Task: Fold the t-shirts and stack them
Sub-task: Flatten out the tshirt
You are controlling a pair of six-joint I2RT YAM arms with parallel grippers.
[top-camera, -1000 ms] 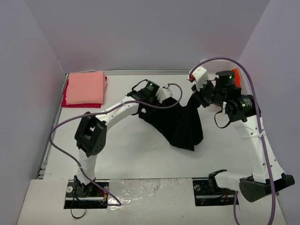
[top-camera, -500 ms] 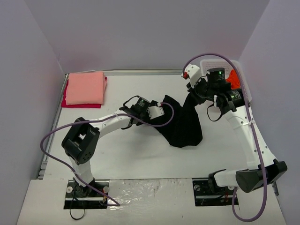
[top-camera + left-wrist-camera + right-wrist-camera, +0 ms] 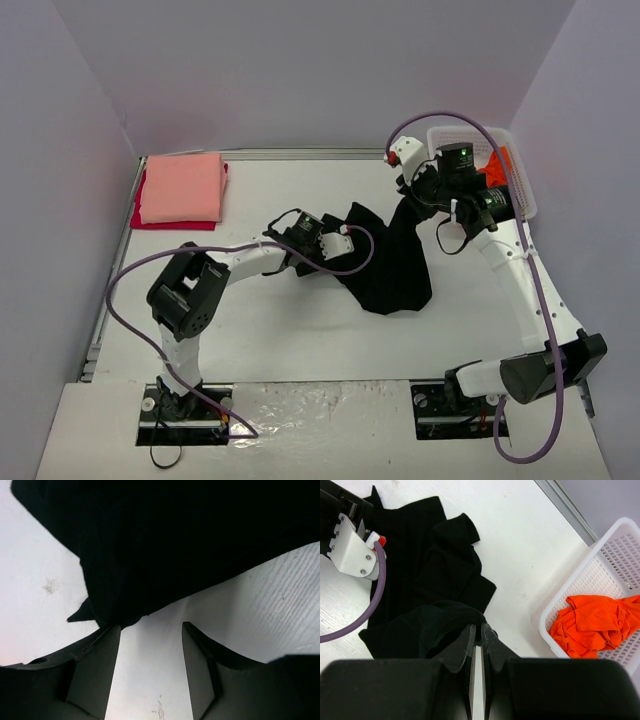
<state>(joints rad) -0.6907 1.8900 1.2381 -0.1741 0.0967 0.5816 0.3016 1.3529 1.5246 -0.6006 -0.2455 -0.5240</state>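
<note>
1. Top external view: the black t-shirt [image 3: 395, 265] lies crumpled on the middle-right part of the tabletop [image 3: 270, 330]. One part of it is lifted by the right gripper [image 3: 408, 198]. The left gripper [image 3: 338, 243] is low at the left edge of the cloth. A salmon-pink t-shirt [image 3: 182, 185] lies folded on a red t-shirt [image 3: 140, 219] in the far left corner. An orange t-shirt [image 3: 497, 168] waits in the white basket [image 3: 525, 190]. I judge that the step in hand is to spread the black shirt flat before folding. The next move calls for the left gripper to catch an edge or a corner, so that both arms can pull the cloth open.

2. Left wrist view: the left gripper [image 3: 150, 630] is spread, and bare tabletop shows between its fingers. The cloth edge hangs just at one fingertip [image 3: 107, 640] and does not seem to be between them. I cannot tell which part of the shirt this is.

3. Right wrist view: the right gripper [image 3: 476, 630] is pressed together and pinches a fold of black cloth. The shirt is bunched, so collar and sleeves are hard to make out. The picture edge cuts off the basket.
</note>
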